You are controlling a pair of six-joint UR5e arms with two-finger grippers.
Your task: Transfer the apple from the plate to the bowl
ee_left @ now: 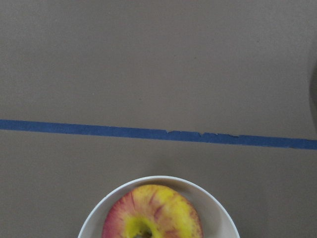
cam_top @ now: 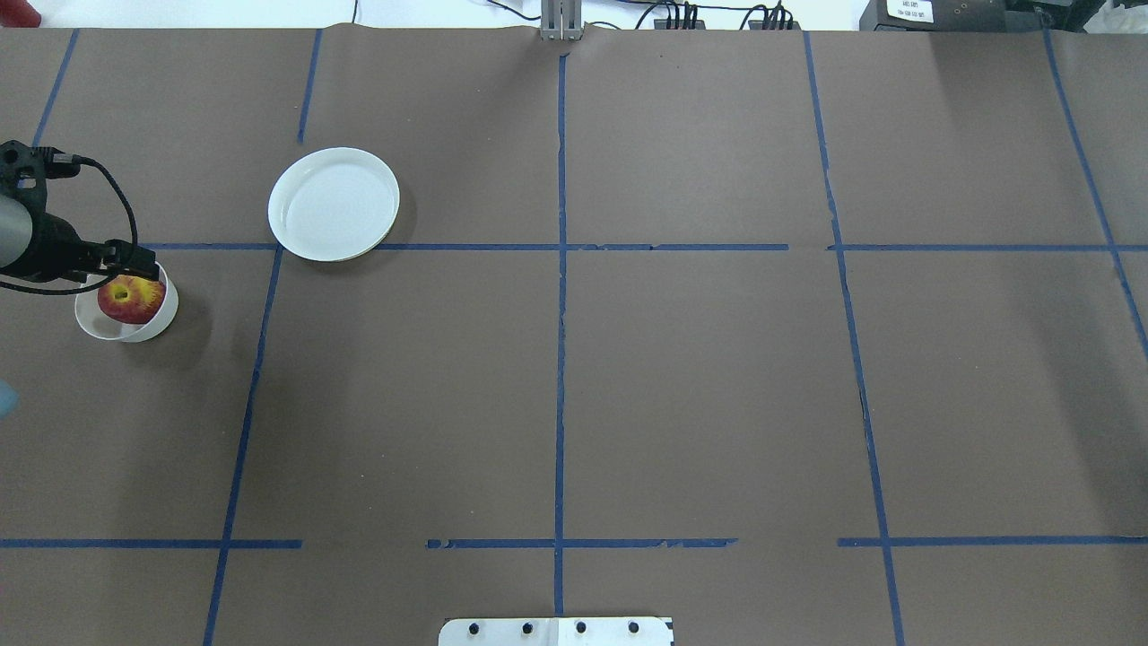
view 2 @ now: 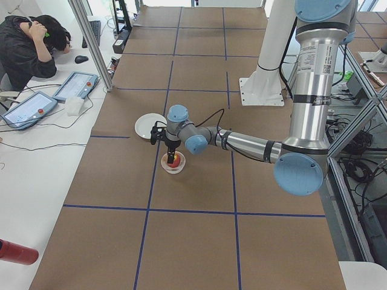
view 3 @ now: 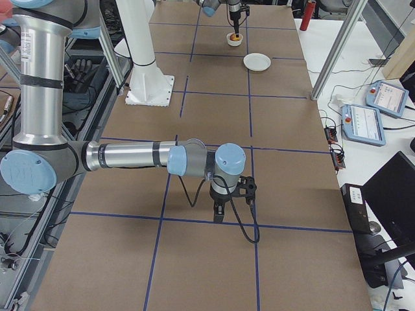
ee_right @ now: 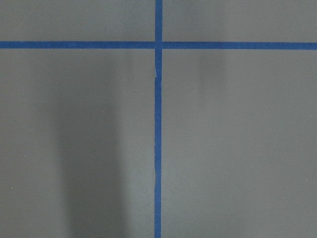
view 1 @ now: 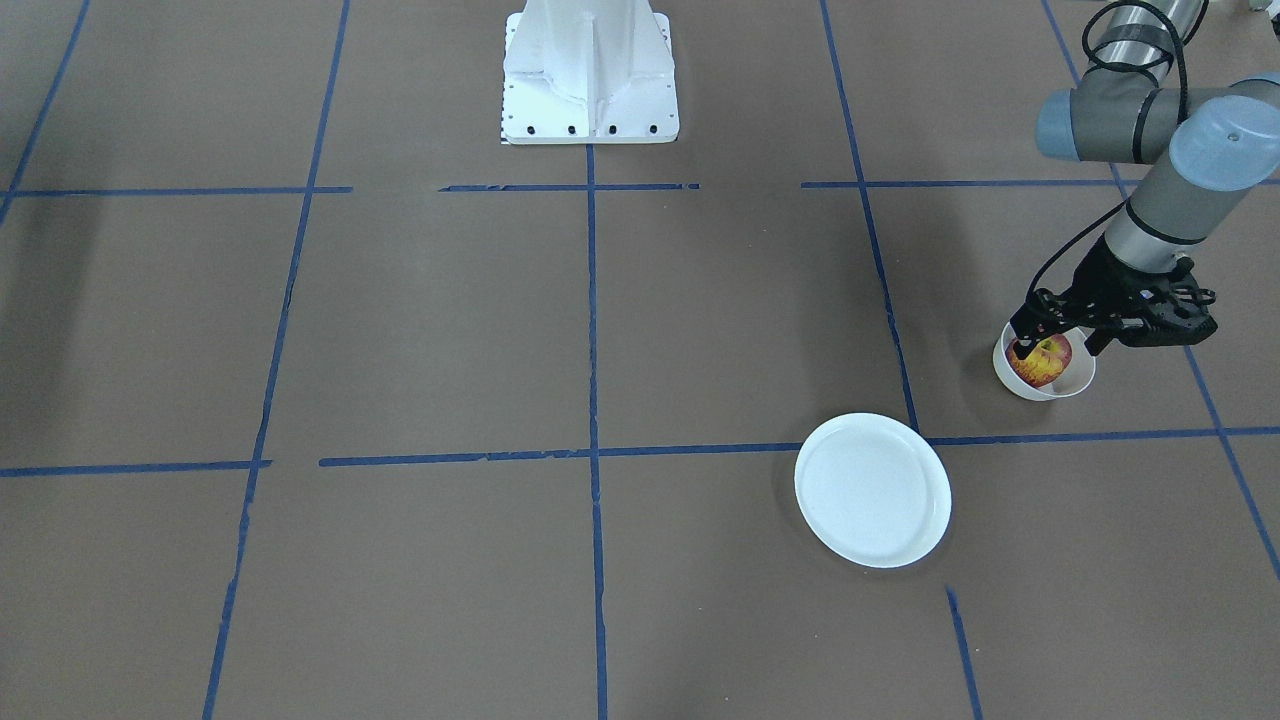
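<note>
The red and yellow apple (view 1: pixel 1042 360) sits inside the small off-white bowl (view 1: pixel 1040 388) at the table's left end. It also shows in the overhead view (cam_top: pixel 130 299) and, inside the bowl's rim (ee_left: pixel 213 198), in the left wrist view (ee_left: pixel 153 213). My left gripper (view 1: pixel 1058 345) hangs just over the bowl, its fingers spread wider than the apple, open. The flat white plate (view 1: pixel 872 490) lies empty beside the bowl (cam_top: pixel 143 330), apart from it. My right gripper (view 3: pixel 233 210) shows only in the exterior right view, low over bare table; it is open.
The white robot base (view 1: pixel 590 70) stands at the table's near-middle edge. Blue tape lines (cam_top: pixel 560 359) divide the brown table. An operator (view 2: pixel 30 42) sits at a side desk with tablets (view 2: pixel 75 84), off the table.
</note>
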